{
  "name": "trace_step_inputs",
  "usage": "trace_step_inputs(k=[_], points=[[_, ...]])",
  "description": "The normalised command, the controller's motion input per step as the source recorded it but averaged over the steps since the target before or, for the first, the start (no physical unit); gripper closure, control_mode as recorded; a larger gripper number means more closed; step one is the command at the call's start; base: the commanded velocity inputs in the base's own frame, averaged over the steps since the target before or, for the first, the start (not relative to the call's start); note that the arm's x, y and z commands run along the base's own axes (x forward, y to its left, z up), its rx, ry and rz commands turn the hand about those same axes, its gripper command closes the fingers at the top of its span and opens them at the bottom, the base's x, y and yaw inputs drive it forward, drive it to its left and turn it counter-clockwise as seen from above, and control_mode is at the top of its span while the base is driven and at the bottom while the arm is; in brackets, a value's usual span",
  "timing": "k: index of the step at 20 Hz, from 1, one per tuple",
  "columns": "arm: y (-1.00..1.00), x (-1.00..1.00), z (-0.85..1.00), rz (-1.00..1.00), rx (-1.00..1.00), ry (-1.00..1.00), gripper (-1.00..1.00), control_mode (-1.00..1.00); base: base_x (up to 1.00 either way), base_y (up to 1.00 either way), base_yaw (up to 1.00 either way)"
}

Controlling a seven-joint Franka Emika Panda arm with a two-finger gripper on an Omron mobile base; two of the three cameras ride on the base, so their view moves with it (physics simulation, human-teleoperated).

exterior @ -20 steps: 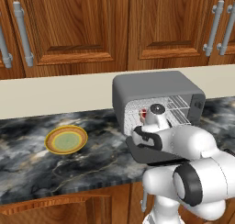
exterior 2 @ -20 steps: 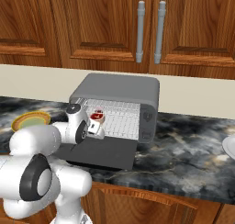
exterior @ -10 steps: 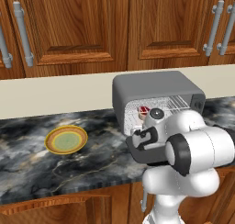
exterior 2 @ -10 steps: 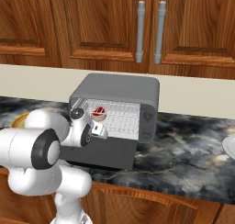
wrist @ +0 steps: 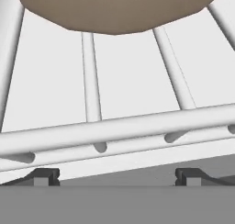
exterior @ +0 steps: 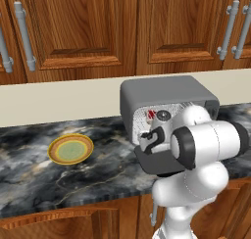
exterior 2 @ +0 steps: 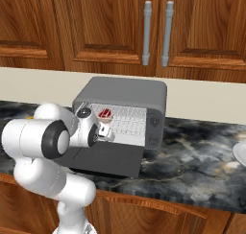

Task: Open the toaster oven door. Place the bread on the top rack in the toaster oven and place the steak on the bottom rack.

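— Standing on the dark marbled counter (exterior: 98, 169), the toaster oven (exterior: 164, 93) has its door (exterior 2: 108, 158) folded down flat toward the robot. Where is the gripper (wrist: 117, 176)?

— At the oven's mouth, just above the lowered door. In the hand view its two dark fingertips (wrist: 43, 176) sit far apart, jaws spread wide, with nothing between them.

— And the steak (exterior 2: 105, 113)?

— Inside the oven, resting on the silver wire racks (exterior 2: 122, 125). From the right base view it shows as a small red slab toward the left of the cavity, up and behind the hand, not touching it.

— What lies straight ahead of the fingers?

— Pale rack bars (wrist: 119, 129) crossing just beyond the tips, and past them a tan rounded shape (wrist: 114, 9). Whether that is the bread I cannot tell.

— Anything else on the counter?

— A yellow-green plate (exterior: 70, 149) sits well apart to the left of the oven, under the wooden cabinets (exterior: 83, 32).
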Motion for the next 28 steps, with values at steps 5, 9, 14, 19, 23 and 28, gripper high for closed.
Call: trace_step_inputs(k=[5, 9, 14, 19, 23, 28], points=[[-0.03, 0.32, -0.01, -0.01, 0.0, 0.05, -1.0, -1.0, 0.0, 0.0, 0.0], [0.0, 0.01, -0.05, 0.0, 0.0, 0.0, -1.0, -1.0, 0.0, 0.0, 0.0], [0.03, -0.33, 0.07, 0.0, 0.0, 0.0, -1.0, -1.0, 0.0, 0.0, 0.0], [-0.02, -0.41, 0.41, -0.03, 0.02, 0.01, -1.0, -1.0, 0.0, 0.0, 0.0], [-0.15, -0.51, 0.53, 0.0, 0.07, 0.1, -1.0, -1.0, 0.0, 0.0, 0.0], [-0.24, -0.3, 0.7, 0.02, 0.11, 0.06, -1.0, -1.0, 0.0, 0.0, 0.0]])
